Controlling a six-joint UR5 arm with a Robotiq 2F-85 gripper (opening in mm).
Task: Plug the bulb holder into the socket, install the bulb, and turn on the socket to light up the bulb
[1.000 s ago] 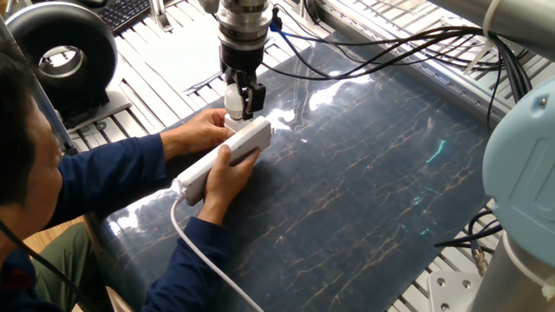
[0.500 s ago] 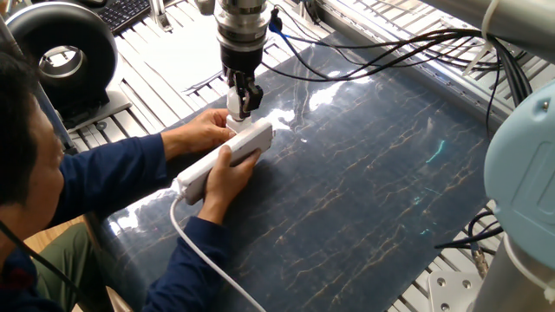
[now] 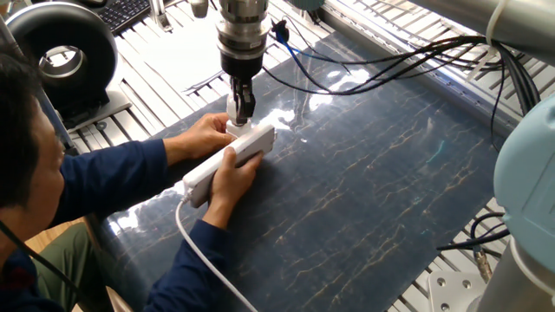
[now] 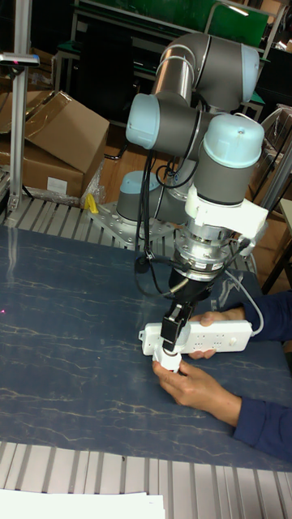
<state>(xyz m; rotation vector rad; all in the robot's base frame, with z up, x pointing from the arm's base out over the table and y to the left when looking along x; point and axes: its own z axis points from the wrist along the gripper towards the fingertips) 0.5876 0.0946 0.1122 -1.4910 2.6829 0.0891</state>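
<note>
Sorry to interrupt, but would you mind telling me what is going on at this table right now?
The gripper holds a white bulb, its base in the bulb holder, at the end of the socket. A seated person steadies the socket with both hands; one hand lies on it, the other hand beside the gripper. The bulb is visible between the gripper's fingers.

Glossy white plastic on the socket [image 3: 231,159], its cable [image 3: 201,251] the same smooth white. Dark blue marbled mat [image 3: 381,173], shiny, throwing back glare. Ribbed bare metal for the table [image 3: 156,104]. Brushed metal on the wrist ring [image 4: 200,247]. Matt blue cloth sleeve [image 3: 104,178]. Plain brown cardboard box [image 4: 57,134].
</note>
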